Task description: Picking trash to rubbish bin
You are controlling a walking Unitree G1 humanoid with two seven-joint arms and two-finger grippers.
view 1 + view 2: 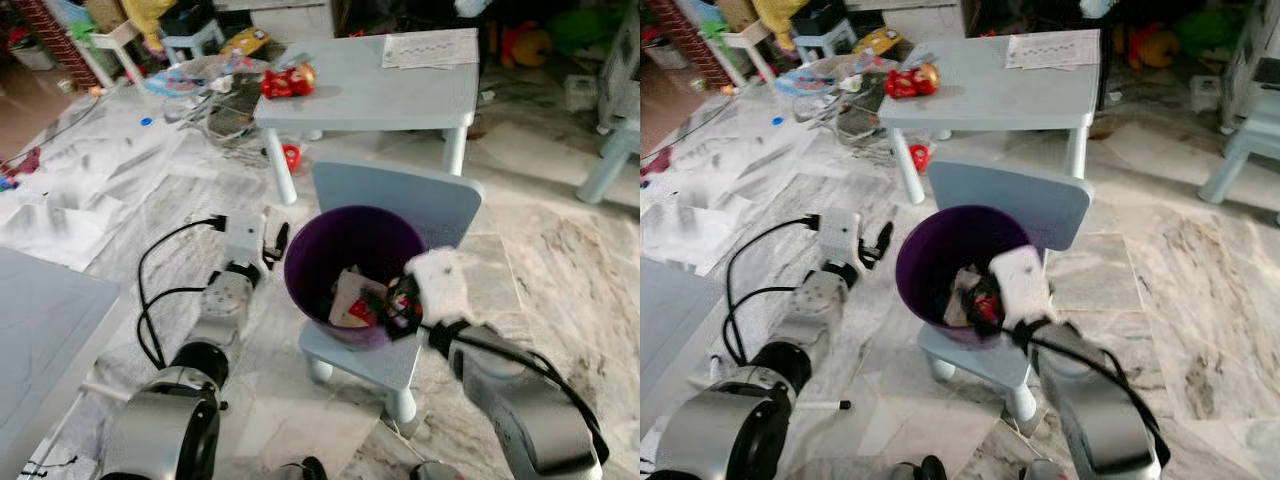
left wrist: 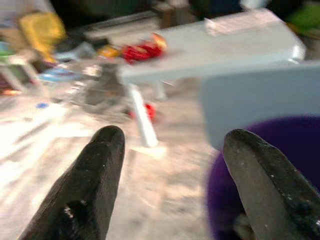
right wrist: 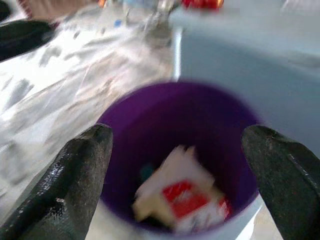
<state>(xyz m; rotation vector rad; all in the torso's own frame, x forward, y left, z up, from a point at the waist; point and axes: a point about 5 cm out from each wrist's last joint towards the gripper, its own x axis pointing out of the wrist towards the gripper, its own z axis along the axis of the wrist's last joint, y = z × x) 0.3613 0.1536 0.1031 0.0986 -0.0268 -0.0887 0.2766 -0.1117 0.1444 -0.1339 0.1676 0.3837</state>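
**Claws spread over the bin, wrappers inside**

Right claw (image 3: 175, 165) hangs over the mouth of the purple rubbish bin (image 1: 345, 245), fingers wide apart and holding nothing. Left claw (image 2: 175, 170) hovers just beside the bin's outer wall, fingers also apart and empty.

Inside the bin lies crumpled trash (image 3: 182, 200): pale paper and a red-and-white wrapper, thin and creased. The bin is smooth, round plastic and stands on the seat of a small pale-blue chair (image 1: 400, 205), against its backrest.

On the near left corner of the light-blue desk (image 1: 400, 95) behind the chair sits a shiny red-and-gold toy, not a piece of trash. It looks firm, solid and slightly slick; I would grip it across its middle, firmly, since a smooth surface of that sort slips. A sheet of paper (image 1: 432, 48) lies flat at the desk's far right corner.
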